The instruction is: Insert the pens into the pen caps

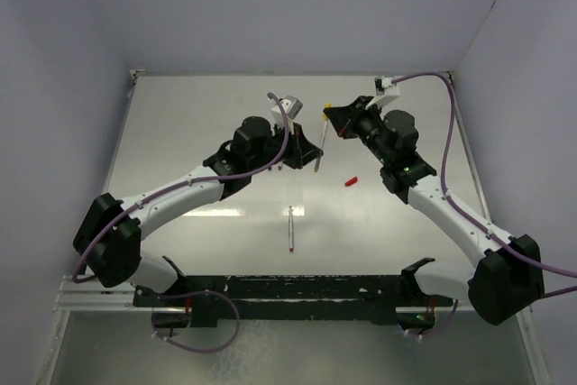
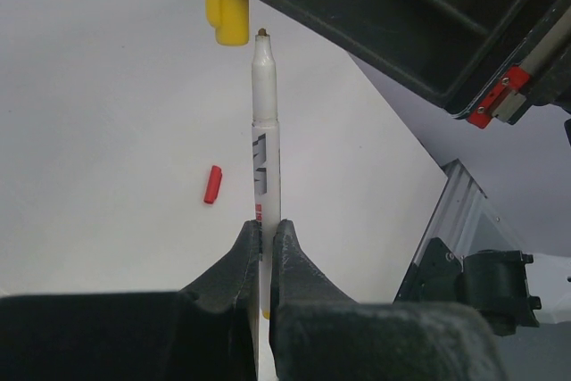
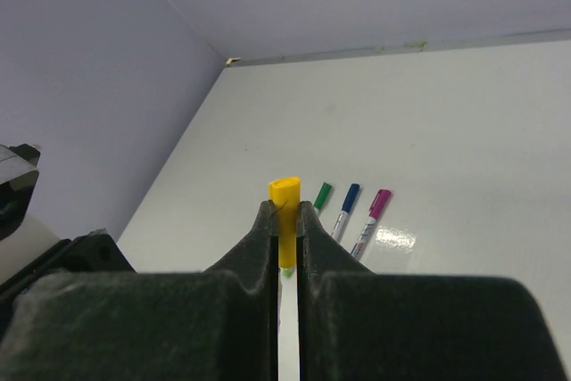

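My left gripper [image 2: 266, 225] is shut on a white pen [image 2: 265, 131], which points away from the wrist with its bare tip up. That tip sits just beside the open end of the yellow cap [image 2: 227, 15] and is not inside it. My right gripper [image 3: 285, 207] is shut on the yellow cap [image 3: 285, 211]. From above, both grippers meet near the table's far middle, with the held pen [image 1: 320, 146] between them. A red cap [image 1: 351, 181] lies loose on the table. An uncapped pen [image 1: 291, 227] with a red tip lies nearer the arm bases.
Three capped pens lie side by side on the table in the right wrist view: green [image 3: 322, 195], blue [image 3: 348, 198] and magenta [image 3: 376, 207]. Walls enclose the white table [image 1: 180, 132] at the back and on both sides.
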